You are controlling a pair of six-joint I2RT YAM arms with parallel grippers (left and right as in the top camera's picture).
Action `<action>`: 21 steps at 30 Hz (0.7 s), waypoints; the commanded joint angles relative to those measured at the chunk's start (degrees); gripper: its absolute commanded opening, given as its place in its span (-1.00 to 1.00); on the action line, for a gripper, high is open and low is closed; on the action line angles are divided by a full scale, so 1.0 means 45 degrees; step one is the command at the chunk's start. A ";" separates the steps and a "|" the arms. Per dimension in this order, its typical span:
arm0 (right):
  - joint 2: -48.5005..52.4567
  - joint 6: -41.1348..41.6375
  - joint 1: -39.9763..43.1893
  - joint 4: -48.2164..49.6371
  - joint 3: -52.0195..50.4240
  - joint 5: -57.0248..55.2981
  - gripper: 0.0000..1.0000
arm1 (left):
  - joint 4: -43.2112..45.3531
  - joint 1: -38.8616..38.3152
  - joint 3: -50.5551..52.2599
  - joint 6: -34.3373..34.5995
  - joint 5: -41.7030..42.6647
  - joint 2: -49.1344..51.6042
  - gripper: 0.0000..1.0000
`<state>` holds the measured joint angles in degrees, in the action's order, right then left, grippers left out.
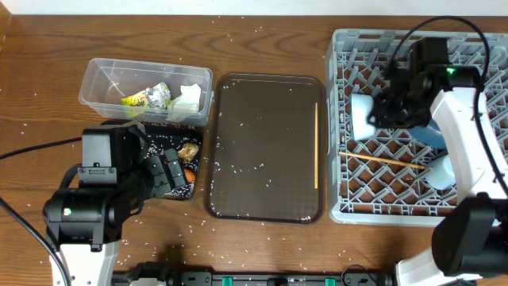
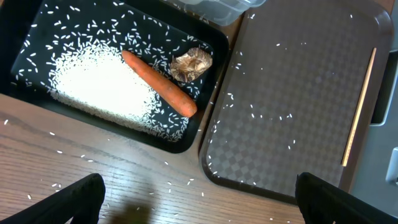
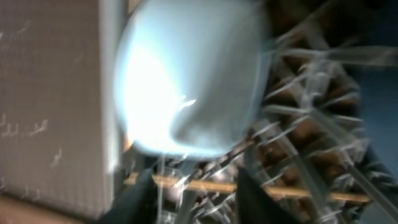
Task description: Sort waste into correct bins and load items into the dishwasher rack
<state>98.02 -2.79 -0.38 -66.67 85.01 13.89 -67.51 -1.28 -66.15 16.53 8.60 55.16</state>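
The right gripper (image 3: pixel 198 186) jaws stood parted and empty beside the light-blue cup (image 3: pixel 193 81) in the grey dishwasher rack (image 1: pixel 373 208). The left gripper (image 2: pixel 205 202) jaws stood spread wide above the black tray (image 2: pixel 180 144) holding the carrot (image 2: pixel 158 84).

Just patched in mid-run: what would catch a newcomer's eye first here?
The grey rack on the right is the biggest thing in view, with the right gripper close to a pale dish lying in it. On the left, the orange carrot stands out beside a white rice heap in the black tray. Loose grains speckle the brown tray.
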 commanded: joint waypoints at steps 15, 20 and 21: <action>0.0126 0.3060 -0.5629 0.2011 -0.0180 -0.1205 0.12 | -0.0044 0.0053 0.0019 0.0063 -0.0068 0.0034 0.96; 0.1535 0.6805 -0.7009 0.2016 -0.0180 -0.6615 0.20 | -0.0044 0.0053 0.0019 0.0063 -0.0068 0.0034 0.96; 0.1943 0.7125 -0.7116 0.2069 -0.0180 -0.6989 0.22 | -0.0044 0.0053 0.0019 0.0063 -0.0068 0.0034 0.96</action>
<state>102.10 17.10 -30.70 -57.52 84.66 -2.04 -67.53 -1.28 -66.15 16.53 8.60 55.20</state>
